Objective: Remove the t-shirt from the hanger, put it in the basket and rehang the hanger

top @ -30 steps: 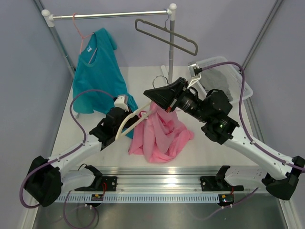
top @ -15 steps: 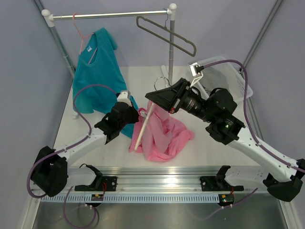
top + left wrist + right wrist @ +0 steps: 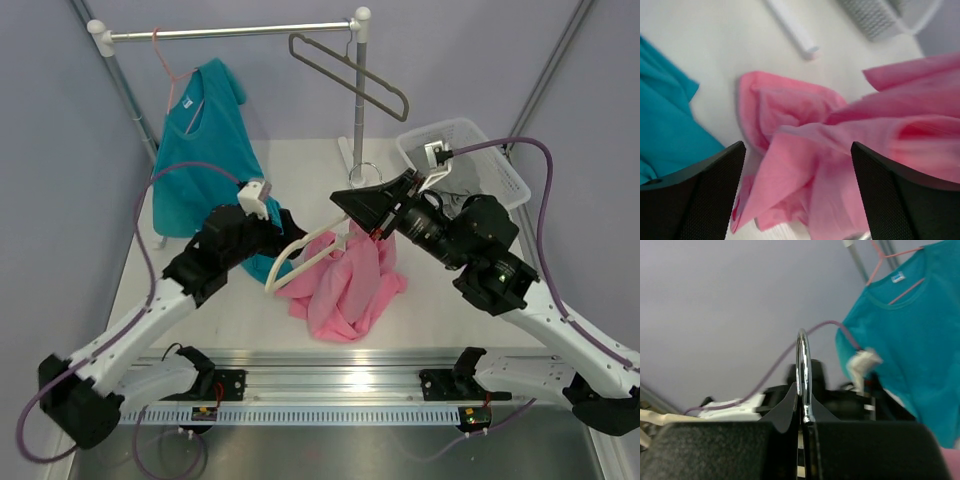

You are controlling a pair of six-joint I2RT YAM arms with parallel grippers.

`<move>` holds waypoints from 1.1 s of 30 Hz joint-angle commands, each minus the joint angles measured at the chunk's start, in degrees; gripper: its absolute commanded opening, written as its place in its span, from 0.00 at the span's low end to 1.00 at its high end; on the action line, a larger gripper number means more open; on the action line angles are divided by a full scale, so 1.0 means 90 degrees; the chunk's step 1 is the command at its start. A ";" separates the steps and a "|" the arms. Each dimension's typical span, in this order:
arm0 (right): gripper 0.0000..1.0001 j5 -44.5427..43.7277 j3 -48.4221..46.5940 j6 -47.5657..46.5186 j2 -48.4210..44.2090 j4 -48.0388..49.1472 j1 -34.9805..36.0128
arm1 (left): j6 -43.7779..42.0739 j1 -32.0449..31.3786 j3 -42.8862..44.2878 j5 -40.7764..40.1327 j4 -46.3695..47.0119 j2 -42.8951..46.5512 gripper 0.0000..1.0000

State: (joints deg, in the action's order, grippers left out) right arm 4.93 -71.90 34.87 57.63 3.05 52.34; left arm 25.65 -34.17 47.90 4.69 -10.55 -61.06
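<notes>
The pink t-shirt (image 3: 345, 285) droops from the pale cream hanger (image 3: 305, 253) and bunches on the table. One bare hanger arm pokes out of it to the left. My right gripper (image 3: 372, 208) is shut on the hanger's neck, and the metal hook (image 3: 802, 365) rises between its closed jaws (image 3: 805, 425). My left gripper (image 3: 286, 230) hovers just left of the hanger arm, open and holding nothing. In the left wrist view its wide-apart fingers (image 3: 695, 200) frame the t-shirt (image 3: 840, 145) below my left gripper (image 3: 797, 165).
A teal shirt (image 3: 200, 150) hangs on a thin pink hanger from the rail (image 3: 230, 32) at back left. A dark grey hanger (image 3: 350, 75) hangs by the rack post (image 3: 357, 110). A white basket (image 3: 500, 165) with a grey garment stands at back right.
My left gripper has let go of the hanger's arm, opened and risen. The right gripper has carried the hanger slightly right, and the t-shirt has slid along it.
</notes>
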 commanded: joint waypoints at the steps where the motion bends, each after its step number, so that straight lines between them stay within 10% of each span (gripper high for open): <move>1: 0.00 -0.0888 0.0302 -0.0884 -0.0114 -0.0104 -0.0024 | -0.0651 0.0018 0.0915 0.0875 -0.0760 0.1118 0.91; 13: 0.00 -0.0968 0.0616 -0.1794 0.0491 -0.0817 -0.0024 | -0.1834 0.0008 0.3104 0.1177 -0.3729 0.2029 0.91; 33: 0.00 -0.1143 0.0381 -0.1853 0.1205 -0.0856 -0.0024 | -0.1951 0.0018 0.3701 0.2593 -0.4550 0.0799 0.76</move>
State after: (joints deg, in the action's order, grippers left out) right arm -3.97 -66.17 19.22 68.71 -6.39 52.31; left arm 8.47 -34.17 78.22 24.25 -51.20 -52.45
